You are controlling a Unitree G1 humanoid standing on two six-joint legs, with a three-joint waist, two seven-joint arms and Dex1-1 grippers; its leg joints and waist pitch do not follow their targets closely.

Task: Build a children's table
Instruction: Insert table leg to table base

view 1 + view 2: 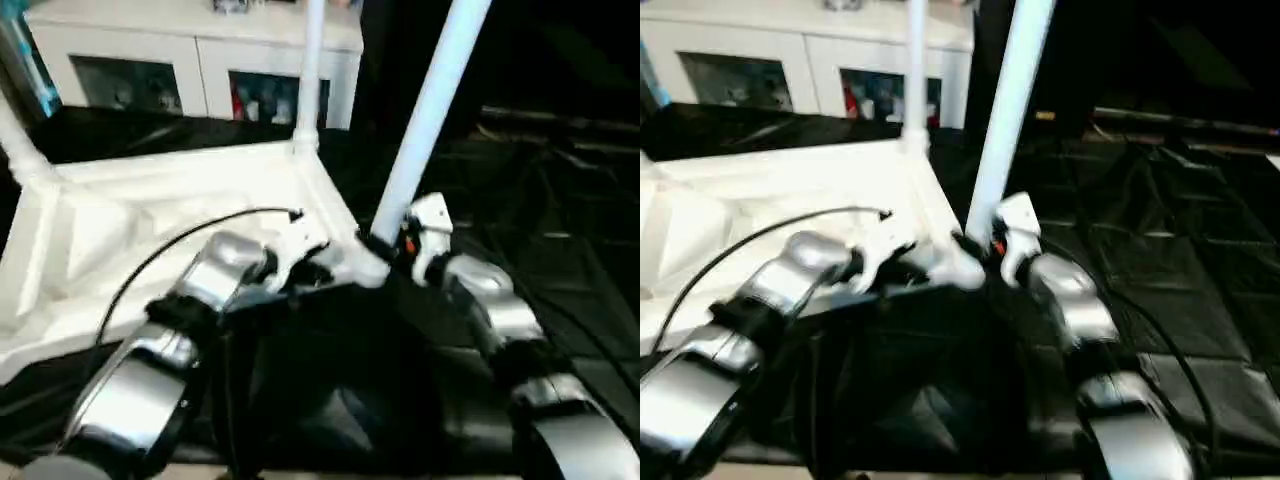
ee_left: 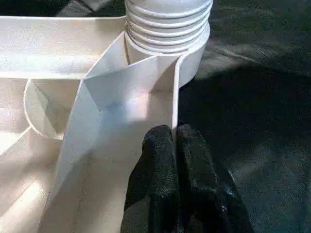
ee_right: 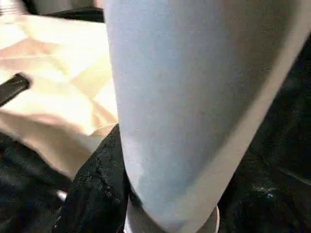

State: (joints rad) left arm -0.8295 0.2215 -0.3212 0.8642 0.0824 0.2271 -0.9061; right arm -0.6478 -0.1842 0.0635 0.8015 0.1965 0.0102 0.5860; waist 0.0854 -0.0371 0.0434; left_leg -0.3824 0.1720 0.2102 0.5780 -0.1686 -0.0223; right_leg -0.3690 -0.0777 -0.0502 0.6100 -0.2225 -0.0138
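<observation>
Right hand (image 1: 385, 250) clamps the stiff, slick-looking leg (image 1: 428, 110) low near its socket, left hand (image 2: 174, 141) pinched shut against the light tabletop's rim (image 2: 146, 97).

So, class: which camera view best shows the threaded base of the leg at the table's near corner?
The left wrist view: the leg's ridged threads sit in the corner socket. The right wrist view shows that leg's smooth tube. Both eye views show its length.

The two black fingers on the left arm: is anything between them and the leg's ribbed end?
Just a folded white plastic rib of the upturned table top, in the left wrist view.
</observation>
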